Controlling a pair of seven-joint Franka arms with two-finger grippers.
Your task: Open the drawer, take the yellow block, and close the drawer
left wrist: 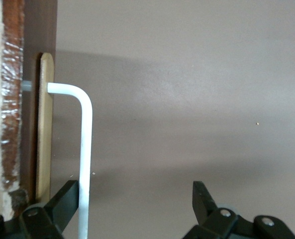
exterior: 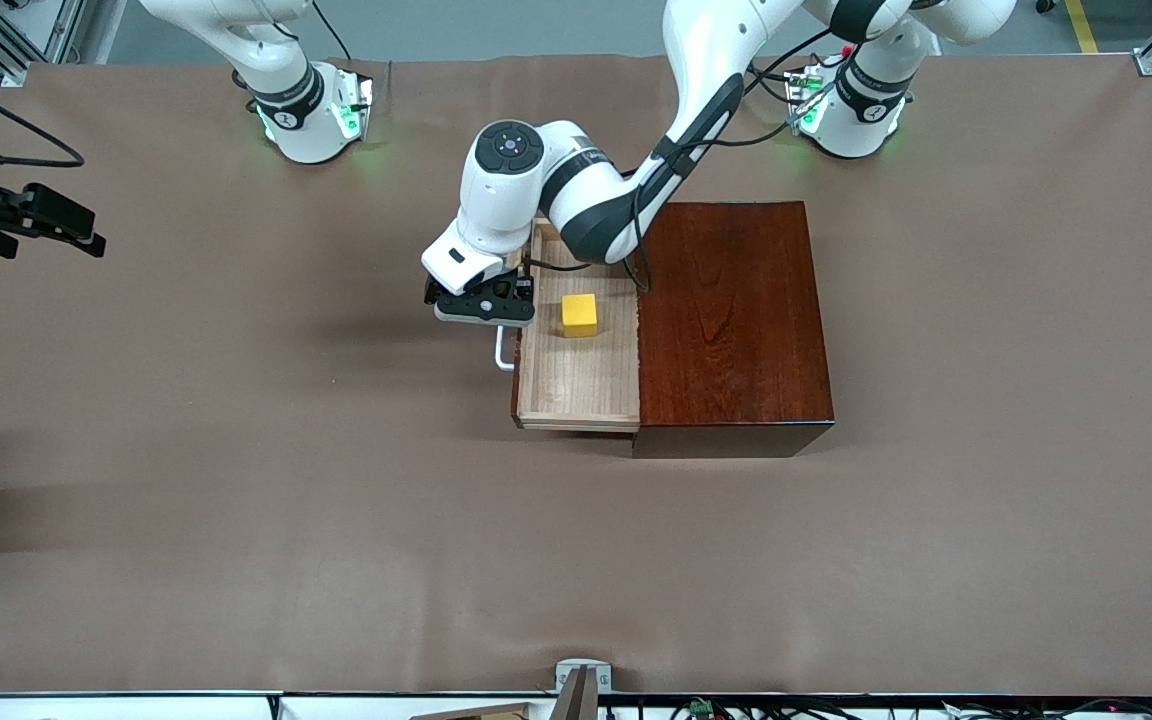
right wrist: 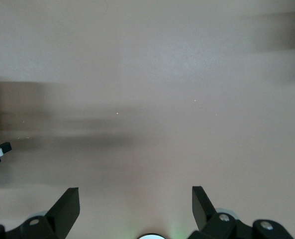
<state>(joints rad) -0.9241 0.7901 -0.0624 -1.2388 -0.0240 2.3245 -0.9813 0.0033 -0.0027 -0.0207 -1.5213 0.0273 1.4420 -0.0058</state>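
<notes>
The pale-wood drawer (exterior: 581, 375) stood open, small yellow cube (exterior: 579, 314) inside. Left gripper (exterior: 484, 303) hung open at the white loop handle (left wrist: 84, 149); it should lift clear first. Right gripper (right wrist: 136, 206) waited open.

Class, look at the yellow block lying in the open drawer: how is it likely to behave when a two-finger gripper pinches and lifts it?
The yellow block looks like a rigid cube with flat faces, so it should sit steady and not roll. It is small beside the drawer, so probably light. Its smooth faces might slip in a weak pinch.
</notes>
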